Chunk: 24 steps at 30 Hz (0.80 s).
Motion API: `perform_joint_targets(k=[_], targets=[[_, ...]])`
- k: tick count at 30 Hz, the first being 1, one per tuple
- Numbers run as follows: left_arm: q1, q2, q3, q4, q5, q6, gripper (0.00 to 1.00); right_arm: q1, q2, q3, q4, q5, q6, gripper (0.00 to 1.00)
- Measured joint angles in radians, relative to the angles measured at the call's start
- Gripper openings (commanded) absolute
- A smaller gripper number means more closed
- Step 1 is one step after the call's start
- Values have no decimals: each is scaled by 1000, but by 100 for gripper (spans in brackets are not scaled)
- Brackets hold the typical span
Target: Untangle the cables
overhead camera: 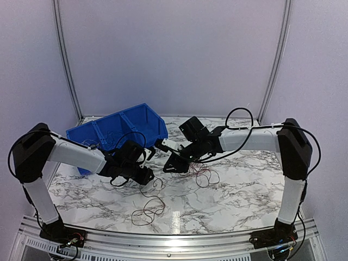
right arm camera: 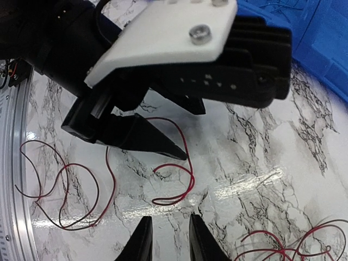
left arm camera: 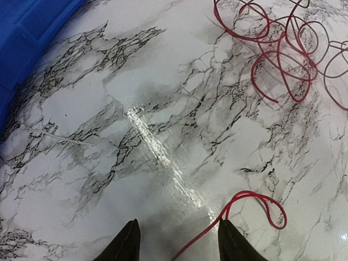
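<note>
Top external: cables (overhead camera: 148, 212) loose near blue bin (overhead camera: 117, 128). L gripper (left arm camera: 176, 244) apart, red strand between; R gripper (right arm camera: 168, 242) apart, empty.

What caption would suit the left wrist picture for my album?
Open left end effector above a marble-patterned table, a thin red wire looping beside one finger, tangled red wires beyond.

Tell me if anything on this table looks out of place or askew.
The blue bin at the back left sits flat but turned at an angle. Thin red cables lie strewn in loose loops across the marble table.
</note>
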Motion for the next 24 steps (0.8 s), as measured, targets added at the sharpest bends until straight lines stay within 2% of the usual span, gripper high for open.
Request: perform_joint_targets(k=[7, 10, 13, 17, 20, 24], targets=[[16, 82, 75, -45, 70, 82, 11, -12, 0, 0, 0, -3, -3, 26], [18, 85, 78, -53, 111, 98, 0, -17, 0, 0, -1, -2, -4, 35], [16, 71, 58, -43, 137, 76, 0, -19, 3, 1, -4, -1, -6, 46], [2, -31, -57, 7, 126, -26, 0, -20, 31, 10, -23, 7, -12, 57], [-46, -140, -130, 40, 45, -114, 0, -20, 51, 11, -43, 29, -23, 59], [-127, -217, -145, 87, -61, -190, 0, -20, 58, 11, -59, 31, -27, 60]])
